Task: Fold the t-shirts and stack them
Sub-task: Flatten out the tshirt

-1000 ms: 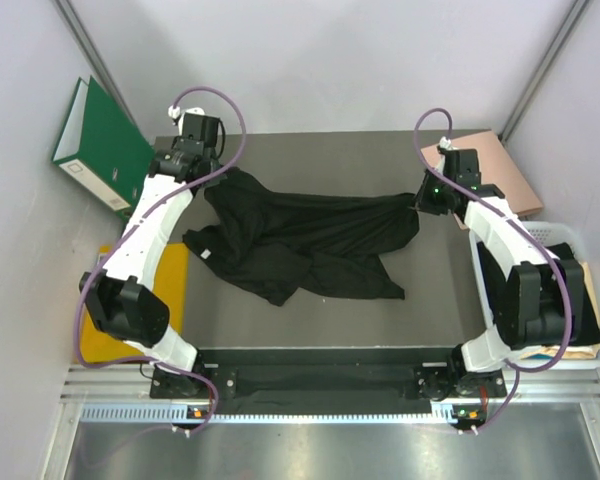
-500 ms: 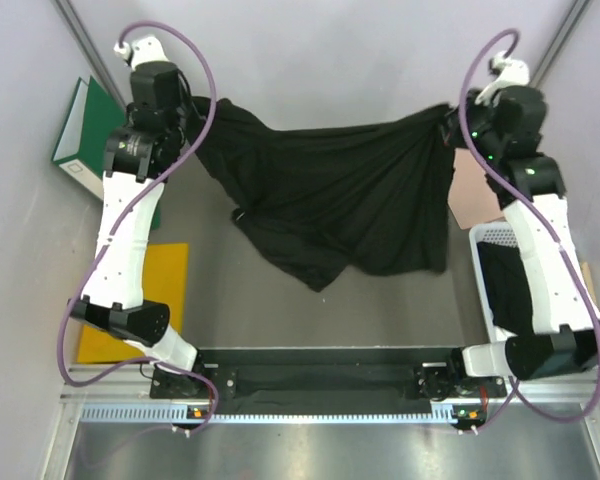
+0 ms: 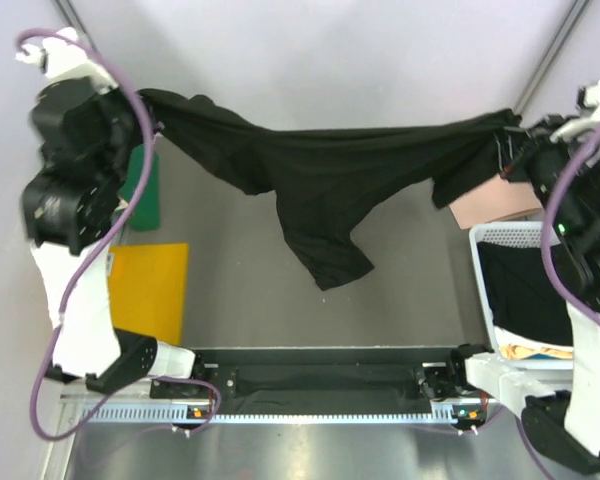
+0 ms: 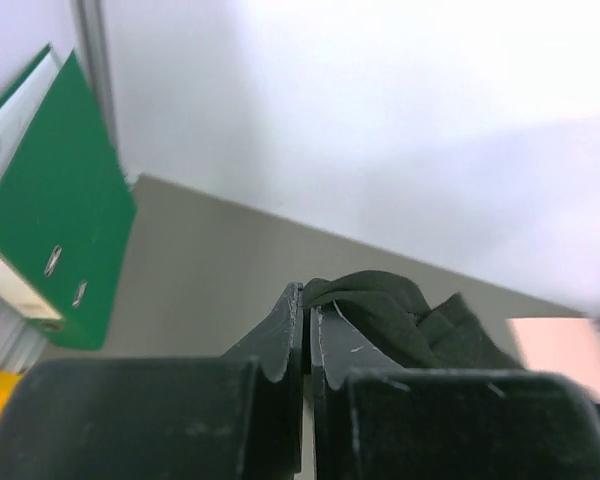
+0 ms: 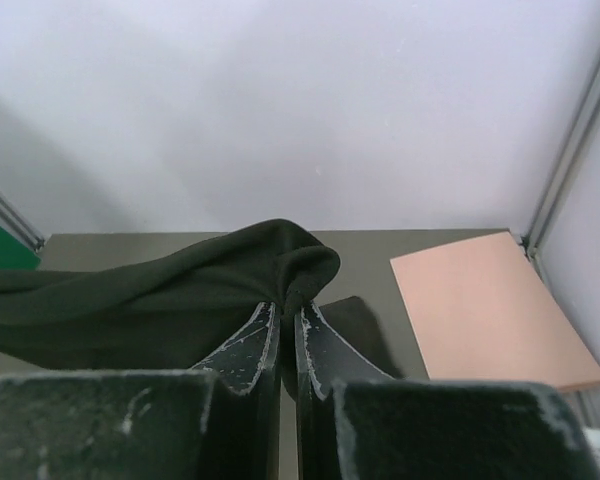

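Note:
One black t-shirt [image 3: 350,170] hangs stretched in the air above the dark grey tabletop [image 3: 280,300], and a loose part droops down in the middle [image 3: 330,262]. My left gripper [image 3: 145,100] is raised high at the far left, shut on one bunched edge of it. The left wrist view shows that gripper [image 4: 307,300] pinching the black t-shirt [image 4: 390,310]. My right gripper [image 3: 510,128] is raised at the far right, shut on the opposite edge. In the right wrist view the t-shirt [image 5: 160,300] folds over the closed tips of the right gripper [image 5: 288,310].
A green binder [image 3: 140,190] leans at the far left wall [image 4: 60,200]. A yellow sheet [image 3: 145,300] lies left of the table. The salmon-pink folder [image 3: 495,202] lies at the far right [image 5: 490,310]. A white basket [image 3: 510,230] at the right holds dark cloth [image 3: 525,290].
Both arms have risen and spread outward. The black t-shirt has come up off the table and is now pulled out wide between them.

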### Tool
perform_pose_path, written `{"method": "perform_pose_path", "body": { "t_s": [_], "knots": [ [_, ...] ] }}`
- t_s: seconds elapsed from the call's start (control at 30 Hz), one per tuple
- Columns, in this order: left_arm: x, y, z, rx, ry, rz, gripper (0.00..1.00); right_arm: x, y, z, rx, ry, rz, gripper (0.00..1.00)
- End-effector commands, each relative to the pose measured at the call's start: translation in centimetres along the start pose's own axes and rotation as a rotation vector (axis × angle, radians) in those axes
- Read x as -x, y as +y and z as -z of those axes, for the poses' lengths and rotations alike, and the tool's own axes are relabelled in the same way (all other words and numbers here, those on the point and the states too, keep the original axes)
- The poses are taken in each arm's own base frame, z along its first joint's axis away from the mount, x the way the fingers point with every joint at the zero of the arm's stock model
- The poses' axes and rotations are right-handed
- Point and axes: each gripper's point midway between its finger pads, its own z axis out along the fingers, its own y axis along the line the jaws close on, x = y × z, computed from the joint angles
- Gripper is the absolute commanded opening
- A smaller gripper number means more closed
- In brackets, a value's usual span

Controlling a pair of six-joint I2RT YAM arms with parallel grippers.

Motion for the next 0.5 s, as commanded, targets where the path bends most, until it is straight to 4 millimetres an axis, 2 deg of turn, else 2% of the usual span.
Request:
{"method": "perform_pose_path", "body": {
  "t_s": [0.0,0.03,0.1,0.23,0.33,0.37,0.47],
  "knots": [
    [3.8,-0.4,7.4,-0.141,-0.085,0.090,0.00,1.9,-0.6,4.7,-0.018,-0.039,0.056,0.00],
    [3.9,-0.3,8.2,-0.151,-0.089,0.107,0.00,2.5,-0.5,6.2,-0.013,-0.069,0.051,0.00],
    [4.8,0.2,10.9,-0.182,-0.125,0.127,0.00,2.2,-0.4,7.5,-0.002,-0.065,0.036,0.00],
    [5.4,0.3,13.8,-0.236,-0.152,0.139,0.00,1.9,0.1,10.8,0.038,-0.080,0.008,0.00],
    [6.6,0.0,14.9,-0.271,-0.195,0.149,0.00,1.7,0.2,12.1,0.053,-0.100,-0.009,0.00],
    [7.1,-0.1,15.0,-0.280,-0.214,0.149,0.00,1.3,0.1,12.0,0.048,-0.095,-0.009,0.00],
    [7.9,-0.3,14.0,-0.263,-0.246,0.133,0.00,0.7,-0.4,11.7,0.025,-0.099,-0.008,0.00]
  ]
}}
